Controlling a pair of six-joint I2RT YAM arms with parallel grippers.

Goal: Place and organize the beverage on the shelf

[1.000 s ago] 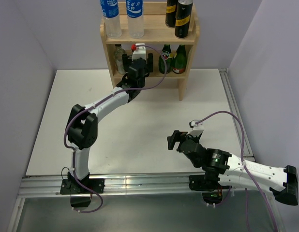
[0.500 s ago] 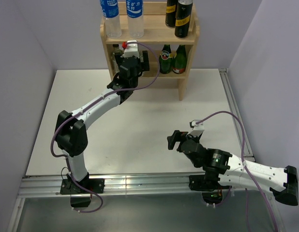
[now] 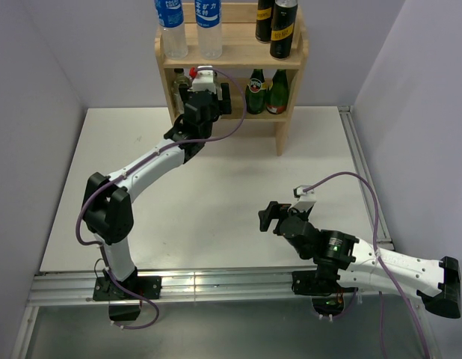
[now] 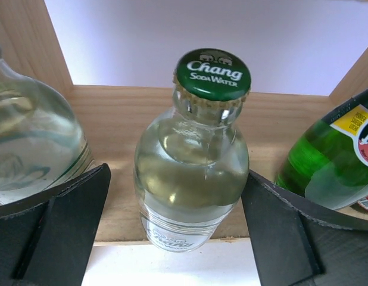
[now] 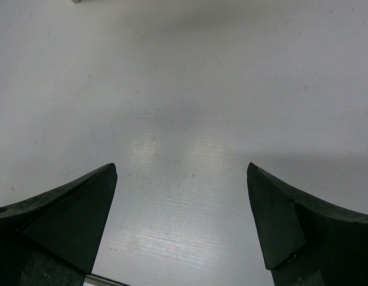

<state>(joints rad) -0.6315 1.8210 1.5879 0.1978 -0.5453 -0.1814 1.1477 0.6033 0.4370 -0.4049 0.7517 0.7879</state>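
Bright, even light from above. Soft glare patch on the white surface, faint shadow off to its right. Bottle comes through crisp, glass glinting with highlights.

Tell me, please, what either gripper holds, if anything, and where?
Nothing. The left gripper is open around the clear green-capped soda bottle on the wooden shelf; the right gripper is open over the white table.

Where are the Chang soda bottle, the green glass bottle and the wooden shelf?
Chang soda bottle (image 4: 193,179): left wrist view, clear body.
green glass bottle (image 4: 318,158): left wrist view, green shoulder.
wooden shelf (image 3: 231,63): top external view, top board's front edge.
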